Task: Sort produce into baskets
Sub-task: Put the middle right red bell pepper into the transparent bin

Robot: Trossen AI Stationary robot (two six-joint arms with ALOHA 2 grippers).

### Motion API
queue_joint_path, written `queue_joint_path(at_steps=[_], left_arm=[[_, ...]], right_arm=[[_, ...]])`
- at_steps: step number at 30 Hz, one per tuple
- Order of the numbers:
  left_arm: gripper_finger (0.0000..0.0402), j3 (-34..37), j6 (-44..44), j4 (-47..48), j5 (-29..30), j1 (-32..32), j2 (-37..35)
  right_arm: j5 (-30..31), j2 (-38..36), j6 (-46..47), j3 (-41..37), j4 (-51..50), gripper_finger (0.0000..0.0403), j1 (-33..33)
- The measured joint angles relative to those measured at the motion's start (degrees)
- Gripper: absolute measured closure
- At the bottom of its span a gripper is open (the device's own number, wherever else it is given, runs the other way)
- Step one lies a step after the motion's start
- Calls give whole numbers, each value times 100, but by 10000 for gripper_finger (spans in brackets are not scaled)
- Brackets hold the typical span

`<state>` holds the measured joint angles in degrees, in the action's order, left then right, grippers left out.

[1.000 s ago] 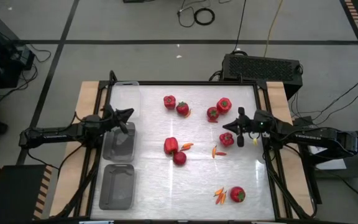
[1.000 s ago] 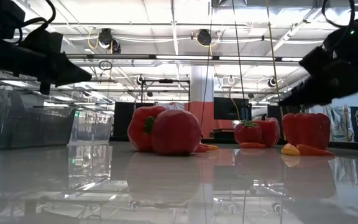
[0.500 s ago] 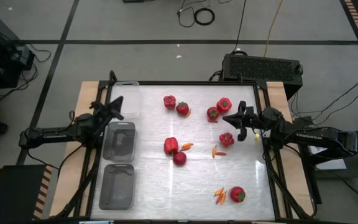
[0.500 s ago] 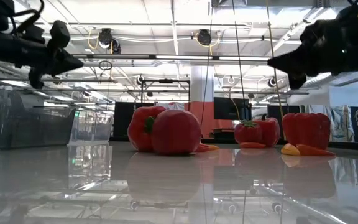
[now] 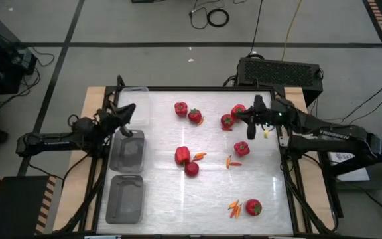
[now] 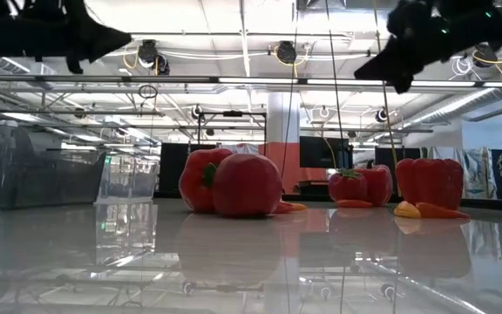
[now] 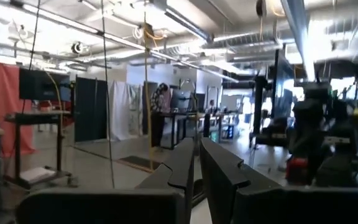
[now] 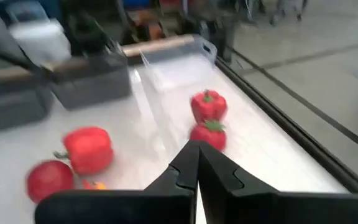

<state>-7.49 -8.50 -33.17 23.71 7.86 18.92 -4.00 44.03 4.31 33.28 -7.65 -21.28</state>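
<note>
Produce sits loose on the worktop (image 5: 264,199): a pepper and a strawberry near the far edge, a pair (image 5: 238,111) by the right gripper (image 5: 251,126), one pepper (image 5: 182,155) with a tomato (image 5: 191,168) mid-worktop, one (image 5: 242,149) right of centre, one (image 5: 253,207) near the front with small chilis (image 5: 234,210). Three empty baskets (image 5: 127,151) line the left side.

Peppers look light, firm, glossy, likely slippery; best grip is across the body, not the stem. Chilis are thin and will need a low pinch.

Right gripper hovers above the far-right pair, fingers (image 8: 185,168) clenched, holding nothing. Left gripper (image 5: 126,113) hangs above the far basket (image 5: 136,103), fingers (image 7: 179,168) almost closed, empty.
</note>
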Motion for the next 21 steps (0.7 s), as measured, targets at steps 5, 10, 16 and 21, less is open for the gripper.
queue_joint_path(at_steps=[5,10,16,21], left_arm=[[366,-700,-533,689,-294,0,622],[356,-1196,-543,2124,-430,-24,1091],[277,-1217,-576,2507,-404,-155,1487],[185,-1219,-552,2374,-689,-382,1733]], right_arm=[[413,819,-239,1076,-1279,393,0],[427,1696,123,2134,-2720,341,0],[429,2710,896,3420,-4471,250,0],[244,3413,1600,4250,-5784,189,2]])
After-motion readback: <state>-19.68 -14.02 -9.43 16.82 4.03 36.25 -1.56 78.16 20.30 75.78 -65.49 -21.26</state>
